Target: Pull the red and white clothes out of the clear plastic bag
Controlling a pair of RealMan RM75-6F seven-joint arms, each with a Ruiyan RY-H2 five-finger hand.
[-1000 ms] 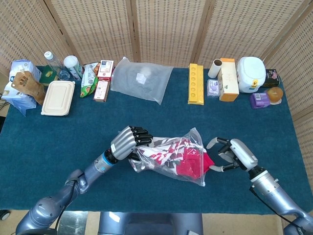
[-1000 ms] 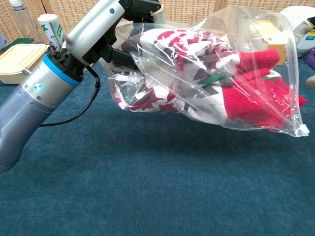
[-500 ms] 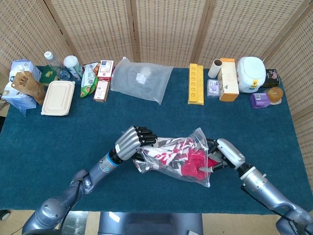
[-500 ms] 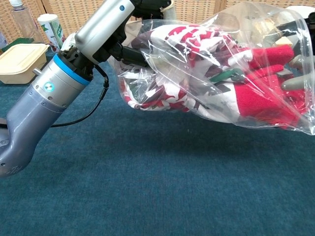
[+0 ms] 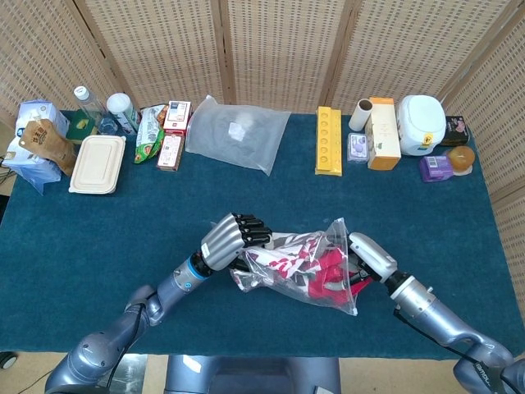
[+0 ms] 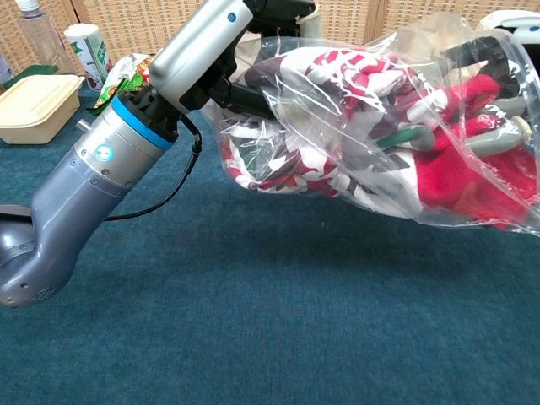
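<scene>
A clear plastic bag (image 5: 283, 279) with red and white clothes (image 5: 289, 253) hangs well above the blue table (image 5: 98, 246), near its front edge. My left hand (image 5: 233, 238) grips the bag's closed left end from the left; in the chest view this hand (image 6: 268, 15) sits at the top, with the clothes (image 6: 337, 84) bulging to its right. My right hand (image 5: 367, 256) reaches into the bag's open right end. Its fingers (image 6: 506, 133) show through the plastic (image 6: 472, 198), curled into the red cloth.
Along the back edge stand a second clear bag with white cloth (image 5: 238, 131), a yellow tray (image 5: 328, 139), a beige lunch box (image 5: 98, 164), snack packs (image 5: 168, 131), bottles (image 5: 90, 107), boxes (image 5: 382, 131) and a white appliance (image 5: 421, 123).
My right hand moved left from beside the bag into its open mouth and its fingers closed into the red cloth. The left hand carried the bag slightly right.
</scene>
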